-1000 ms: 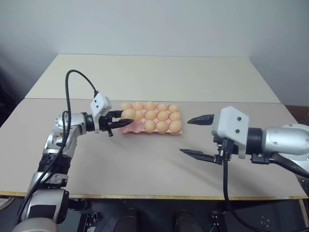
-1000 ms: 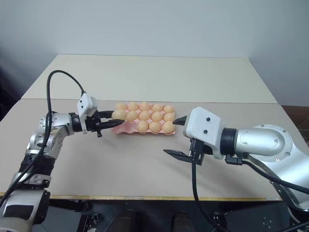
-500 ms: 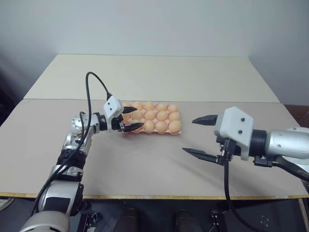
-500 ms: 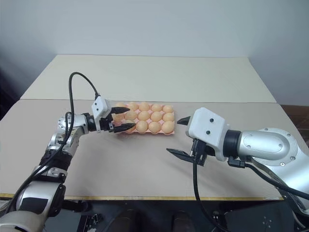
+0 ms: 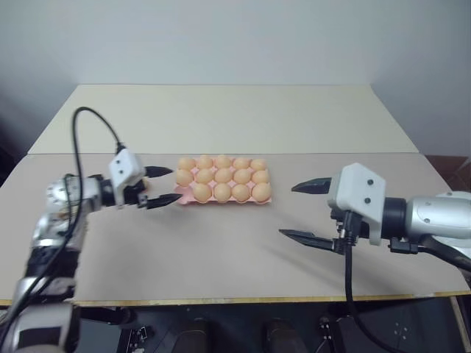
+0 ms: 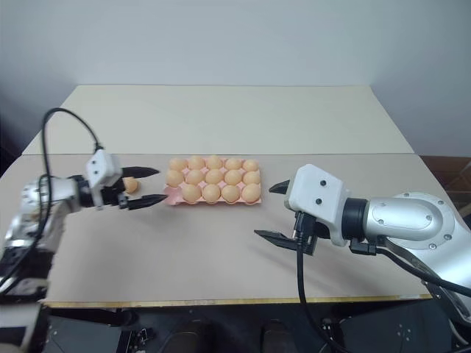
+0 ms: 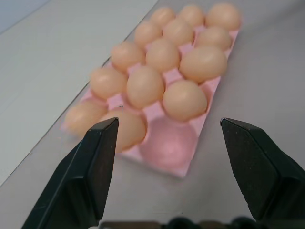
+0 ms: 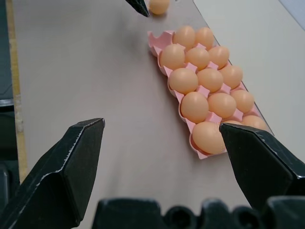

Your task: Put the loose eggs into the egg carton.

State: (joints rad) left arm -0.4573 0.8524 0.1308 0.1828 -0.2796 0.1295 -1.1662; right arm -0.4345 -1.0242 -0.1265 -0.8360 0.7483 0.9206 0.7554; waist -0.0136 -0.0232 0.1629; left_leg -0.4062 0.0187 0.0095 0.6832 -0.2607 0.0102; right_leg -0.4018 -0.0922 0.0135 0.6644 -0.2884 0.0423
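Eggs fill all but one cup of the pink egg carton [image 5: 224, 197], which lies flat on the table [image 5: 221, 250] with its long side running left to right across my view and its cups facing up. A second ago my left gripper [image 5: 163, 185] was pinched shut on an egg at the carton's left end; now it has let go and pulled back to the left, fingers apart and pointing at the carton. One loose egg [image 6: 130, 185] lies on the table behind those open fingers, just left of the carton, its long axis too small to tell. My right gripper [image 5: 297, 211] has stayed put right of the carton, fingers wide apart, empty
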